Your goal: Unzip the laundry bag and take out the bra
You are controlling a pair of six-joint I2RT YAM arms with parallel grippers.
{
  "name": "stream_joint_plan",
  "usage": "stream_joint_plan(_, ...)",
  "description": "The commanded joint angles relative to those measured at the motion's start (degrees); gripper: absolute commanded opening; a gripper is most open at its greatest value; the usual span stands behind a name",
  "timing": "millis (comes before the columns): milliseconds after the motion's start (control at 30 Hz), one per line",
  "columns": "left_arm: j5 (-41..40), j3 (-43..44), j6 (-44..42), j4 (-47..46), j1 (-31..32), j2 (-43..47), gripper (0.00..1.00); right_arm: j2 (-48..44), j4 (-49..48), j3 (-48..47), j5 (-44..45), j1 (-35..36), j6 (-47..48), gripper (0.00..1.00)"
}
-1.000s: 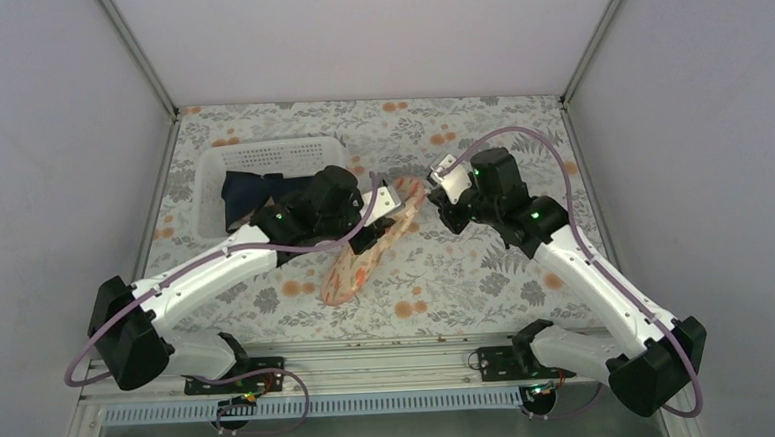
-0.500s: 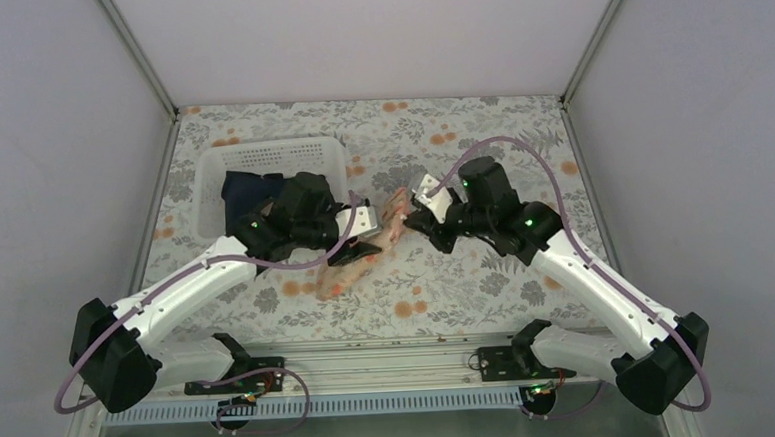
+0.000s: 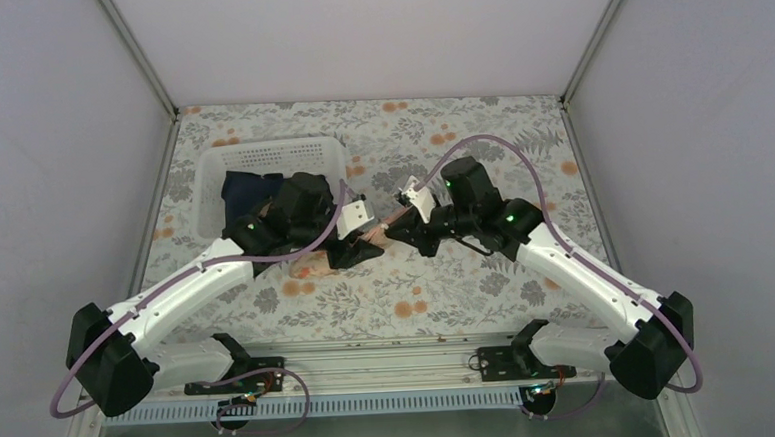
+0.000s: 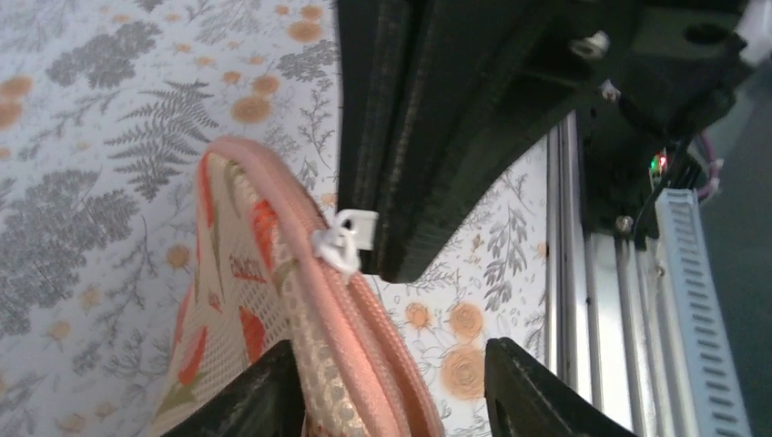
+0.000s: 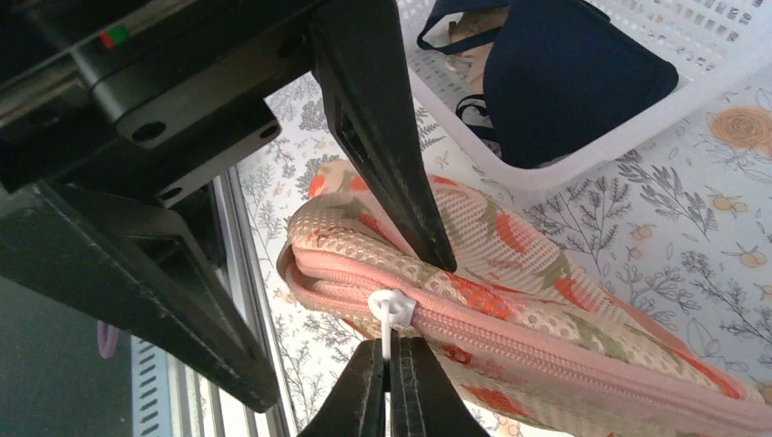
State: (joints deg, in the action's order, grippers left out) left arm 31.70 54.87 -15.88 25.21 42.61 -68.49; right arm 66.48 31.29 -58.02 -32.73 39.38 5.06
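Laundry bag [image 5: 546, 273] is held up above table centre, with the zip shut along its visible length. Left gripper [image 4: 396, 387], at 9 o'clock of the bag, is closing on the bag's zipped edge between its fingers. Right gripper [image 5: 390, 382], at 3 o'clock, is pinched tight on the white zip pull [image 5: 391, 309]. White basket [image 3: 260, 160] holding navy cloth [image 5: 564, 82] stands at 10 o'clock.

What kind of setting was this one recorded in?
Most likely a lab robot test cell, not a home: plain grey wall panels in metal framing enclose a floral-cloth tabletop, two arms are bolted to a rail at its edge, and a white basket serves as a prop.
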Motion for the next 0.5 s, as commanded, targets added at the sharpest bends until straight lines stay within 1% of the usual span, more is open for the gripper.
stream_joint_plan(0,0.07,1.28,2.71,-0.08,0.11,1.04,0.39,-0.98,-3.11,-1.51,-1.24,0.61,-3.58,0.03)
stream_joint_plan(67,-0.11,0.91,0.76,0.62,0.13,1.05,0.2,-1.41,-2.95,-1.01,-0.32,0.54,-3.85,0.03)
stream_joint_plan(100,-0.18,0.92,0.04,0.85,0.11,1.18,0.13,-1.48,-2.8,-0.8,-0.01,0.53,-4.13,0.03)
stream_joint_plan(133,-0.3,0.95,-0.59,0.93,0.11,1.24,0.06,-1.3,-2.43,-0.67,0.4,0.46,-4.11,0.03)
stream_joint_plan(167,-0.49,1.08,-1.25,1.2,0.1,1.47,0.03,-1.02,-1.88,-0.57,0.98,0.32,-4.12,0.03)
stream_joint_plan(300,-1.72,0.64,-4.91,2.21,0.17,2.24,0.02,-0.47,-0.09,0.73,2.98,-2.51,-4.22,0.03)
stream_joint_plan(467,-4.12,-0.66,-8.99,2.96,0.1,4.04,0.02,-2.9,0.76,4.08,2.07,-10.33,-5.14,0.03)
